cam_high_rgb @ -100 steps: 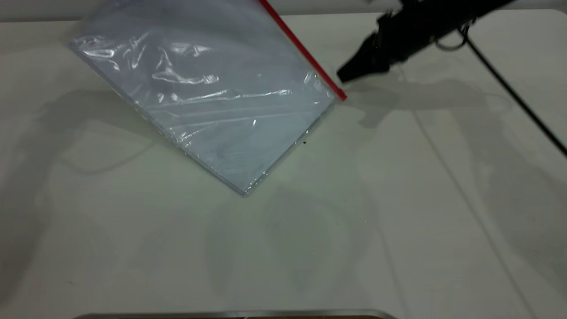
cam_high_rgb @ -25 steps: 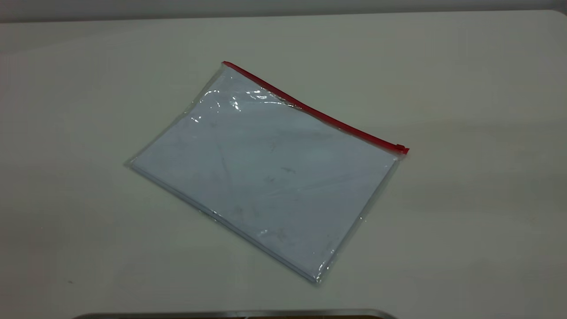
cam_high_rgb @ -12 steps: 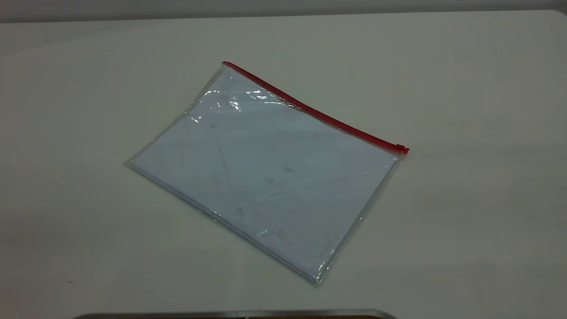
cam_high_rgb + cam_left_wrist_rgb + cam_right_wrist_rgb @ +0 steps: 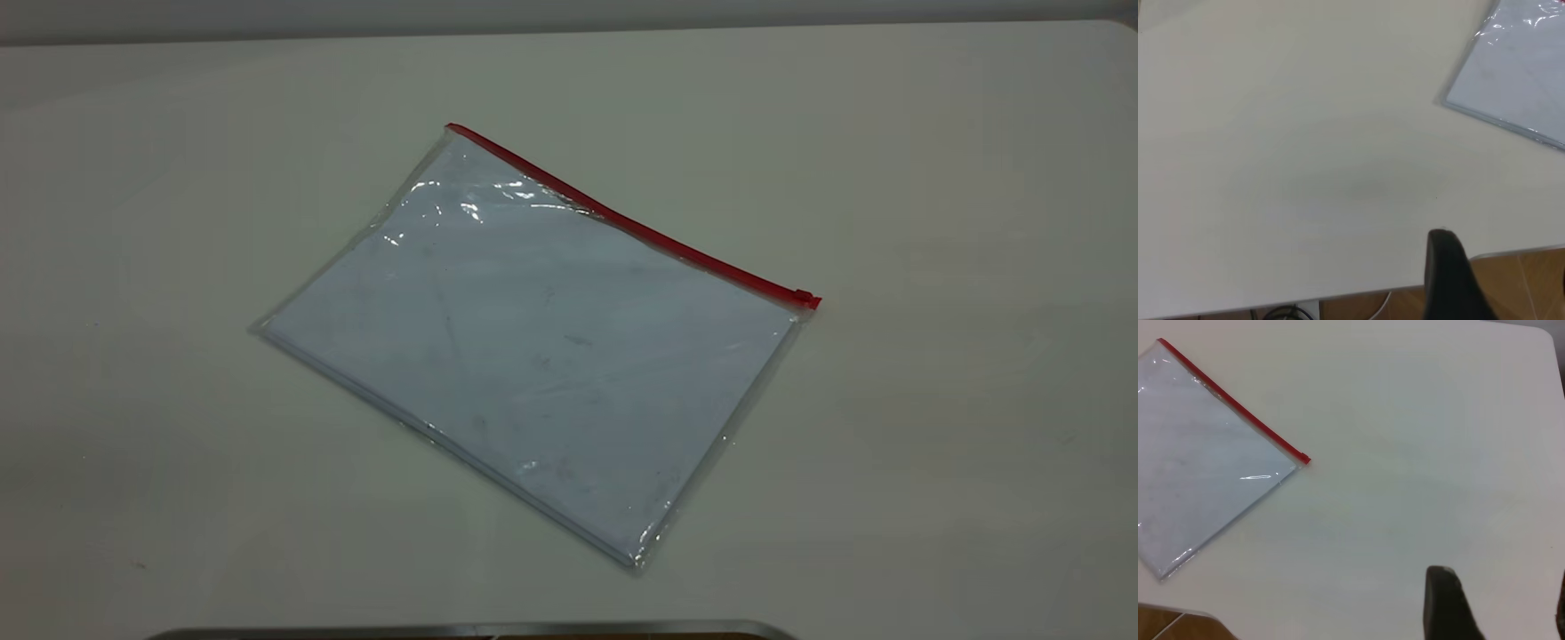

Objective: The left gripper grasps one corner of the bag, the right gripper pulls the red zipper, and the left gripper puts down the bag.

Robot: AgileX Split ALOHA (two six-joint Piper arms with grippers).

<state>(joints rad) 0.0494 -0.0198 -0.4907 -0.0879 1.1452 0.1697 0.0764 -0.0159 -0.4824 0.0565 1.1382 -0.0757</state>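
The bag (image 4: 533, 347) is a clear pouch with a bluish-white sheet inside. It lies flat on the white table, turned at an angle. The red zipper (image 4: 640, 233) runs along its far long edge, with the tiny slider (image 4: 805, 297) at the right end. Neither gripper shows in the exterior view. In the left wrist view the left gripper (image 4: 1501, 267) is open and empty over the table's edge, well away from the bag's corner (image 4: 1521, 73). In the right wrist view the right gripper (image 4: 1498, 587) is open and empty, far from the bag (image 4: 1198, 467) and its zipper (image 4: 1238, 407).
A metal strip (image 4: 480, 629) lies along the table's near edge. Brown floor (image 4: 1518, 280) shows beyond the table's edge in the left wrist view. The table's rounded corner (image 4: 1548, 333) shows in the right wrist view.
Four seconds ago the bag hung tilted above the table with the right gripper near the zipper's end. Now it lies flat and both arms have left the exterior view. Nothing moved in the last second.
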